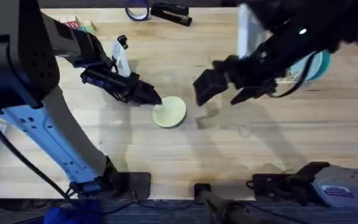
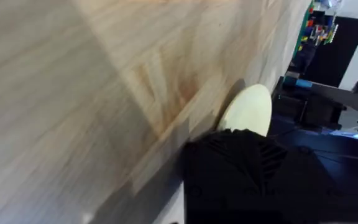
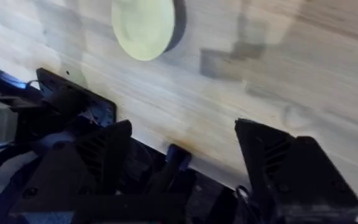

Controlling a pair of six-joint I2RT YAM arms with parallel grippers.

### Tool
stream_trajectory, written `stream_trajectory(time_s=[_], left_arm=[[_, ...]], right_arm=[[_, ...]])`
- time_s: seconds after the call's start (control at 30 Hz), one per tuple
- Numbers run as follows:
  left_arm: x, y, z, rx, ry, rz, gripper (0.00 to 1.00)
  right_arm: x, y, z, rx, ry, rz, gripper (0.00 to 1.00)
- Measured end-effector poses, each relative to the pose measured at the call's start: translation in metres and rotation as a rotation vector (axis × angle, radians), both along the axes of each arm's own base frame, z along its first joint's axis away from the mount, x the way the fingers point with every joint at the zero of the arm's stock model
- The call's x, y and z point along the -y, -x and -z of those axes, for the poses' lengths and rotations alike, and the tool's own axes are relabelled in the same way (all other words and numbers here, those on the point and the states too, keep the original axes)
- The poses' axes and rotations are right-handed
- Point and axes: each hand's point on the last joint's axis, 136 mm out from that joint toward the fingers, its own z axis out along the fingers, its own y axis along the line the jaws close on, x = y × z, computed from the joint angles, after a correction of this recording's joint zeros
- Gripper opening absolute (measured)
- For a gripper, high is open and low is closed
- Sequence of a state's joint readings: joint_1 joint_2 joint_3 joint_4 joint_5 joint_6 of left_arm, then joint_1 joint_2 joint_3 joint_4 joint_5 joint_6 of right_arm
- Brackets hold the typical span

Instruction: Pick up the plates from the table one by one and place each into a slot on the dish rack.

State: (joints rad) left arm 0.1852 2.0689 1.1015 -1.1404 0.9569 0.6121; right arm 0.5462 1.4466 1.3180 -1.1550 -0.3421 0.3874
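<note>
Reaching in from the left of the overhead frame, the left end effector (image 1: pixel 156 99) has its tip at the upper-left edge of the pale yellow-cream plate (image 1: pixel 170 112), which lies flat on the surface (image 1: pixel 241 143) near frame center; its fingers are clamped on the rim. Right end effector (image 1: pixel 219 93) hovers just right of that plate, fingers wide apart with nothing between them. Light blue plate (image 1: pixel 319 65) sits at the upper right, partly hidden behind the right arm.
</note>
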Motion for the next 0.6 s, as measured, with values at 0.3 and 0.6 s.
stream_trajectory(time_s=[0.3, 0.6], left_arm=[[0.000, 0.000, 0.000, 0.000, 0.000, 0.000, 0.042], [0.000, 0.000, 0.000, 0.000, 0.000, 0.000, 0.042]], right_arm=[[-0.042, -0.008, 0.036, -0.069, -0.045, -0.023, 0.995], [-0.060, -0.007, 0.058, -0.123, -0.122, -0.034, 0.995]])
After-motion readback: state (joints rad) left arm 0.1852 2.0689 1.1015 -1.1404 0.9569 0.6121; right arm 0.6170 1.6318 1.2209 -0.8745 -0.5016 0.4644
